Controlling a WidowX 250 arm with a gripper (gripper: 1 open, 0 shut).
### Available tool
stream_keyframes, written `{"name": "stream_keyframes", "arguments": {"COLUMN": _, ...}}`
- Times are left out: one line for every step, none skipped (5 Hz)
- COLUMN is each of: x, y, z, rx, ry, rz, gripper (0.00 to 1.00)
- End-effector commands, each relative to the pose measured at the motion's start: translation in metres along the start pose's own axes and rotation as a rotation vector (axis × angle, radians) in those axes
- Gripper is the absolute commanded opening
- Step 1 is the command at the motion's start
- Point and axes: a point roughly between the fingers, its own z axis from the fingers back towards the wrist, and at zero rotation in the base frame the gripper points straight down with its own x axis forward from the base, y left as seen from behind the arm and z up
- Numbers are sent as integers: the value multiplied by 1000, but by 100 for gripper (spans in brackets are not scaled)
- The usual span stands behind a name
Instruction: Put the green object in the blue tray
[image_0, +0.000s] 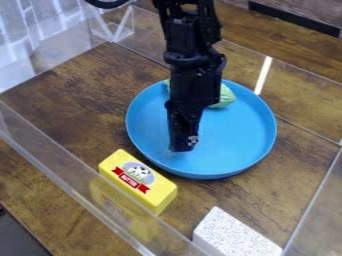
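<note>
The blue tray (247, 140) lies in the middle of the wooden table. The green object (229, 96) rests inside it against the far rim, its left part hidden behind the arm. My gripper (185, 143) points straight down over the tray's floor, in front of and to the left of the green object and apart from it. Its fingers are shut together with nothing between them.
A yellow box (135, 180) with a red label lies in front of the tray on the left. A white speckled block (238, 235) sits at the bottom edge. Clear plastic walls (54, 160) fence the table's left and front sides.
</note>
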Motion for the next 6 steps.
{"name": "stream_keyframes", "arguments": {"x": 11, "y": -6, "z": 17, "rx": 24, "ry": -51, "rz": -44, "gripper": 100}}
{"name": "stream_keyframes", "arguments": {"x": 16, "y": 2, "z": 19, "rx": 12, "ry": -67, "rz": -22, "gripper": 0}}
{"name": "stream_keyframes", "arguments": {"x": 24, "y": -1, "z": 21, "rx": -2, "ry": -76, "rz": -20, "gripper": 100}}
{"name": "stream_keyframes", "arguments": {"x": 21, "y": 0, "z": 26, "rx": -10, "ry": -83, "rz": -24, "gripper": 100}}
{"name": "stream_keyframes", "arguments": {"x": 19, "y": 3, "z": 32, "rx": 3, "ry": -76, "rz": -45, "gripper": 100}}
{"name": "stream_keyframes", "arguments": {"x": 17, "y": -1, "z": 44, "rx": 18, "ry": -64, "rz": -88, "gripper": 100}}
